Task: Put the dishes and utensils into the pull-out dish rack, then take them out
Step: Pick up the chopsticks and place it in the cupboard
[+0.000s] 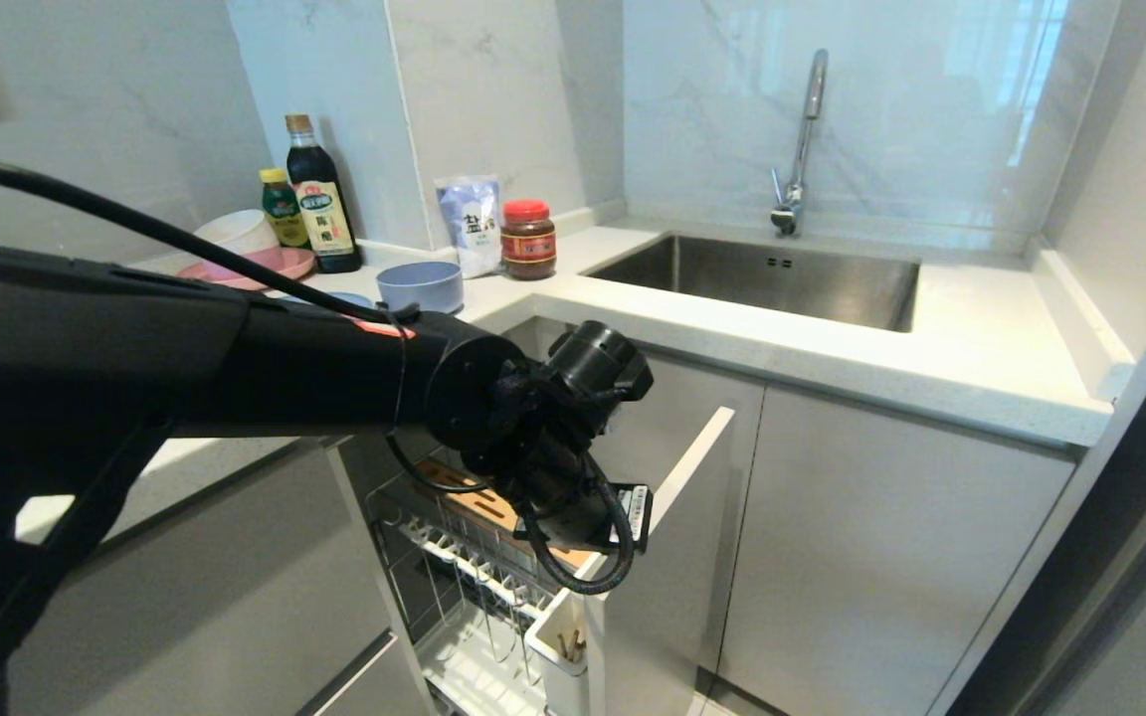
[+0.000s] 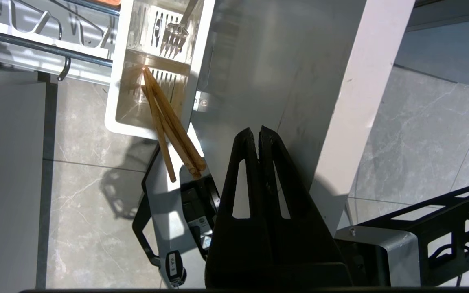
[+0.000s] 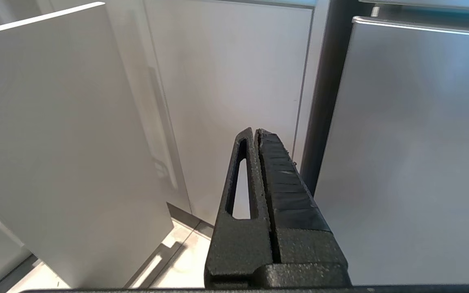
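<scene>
In the head view, the left arm reached across and down over the pull-out dish rack (image 1: 478, 557), which stood drawn out from under the desk (image 1: 832, 343). The white utensil cup (image 1: 561, 651) sat at the rack's front end with chopstick tips showing inside. The light-blue bowl (image 1: 421, 285) stood on the desk near a red-lidded jar (image 1: 528, 239), a salt bag (image 1: 470, 225) and two bottles (image 1: 322, 194); a pink plate (image 1: 253, 267) lay further left.

In the left wrist view, the left end effector (image 2: 258, 132) had its fingers pressed together, holding nothing, above the grey cabinet front (image 2: 259, 69). The chopsticks (image 2: 169, 124) leaned in one compartment of the cup, their upper ends sticking out over its rim. The fork (image 2: 174, 36) stood in the neighbouring compartment, tines visible.

In the right wrist view, the right end effector (image 3: 255, 132) was together and empty, facing cabinet doors (image 3: 226, 101).
</scene>
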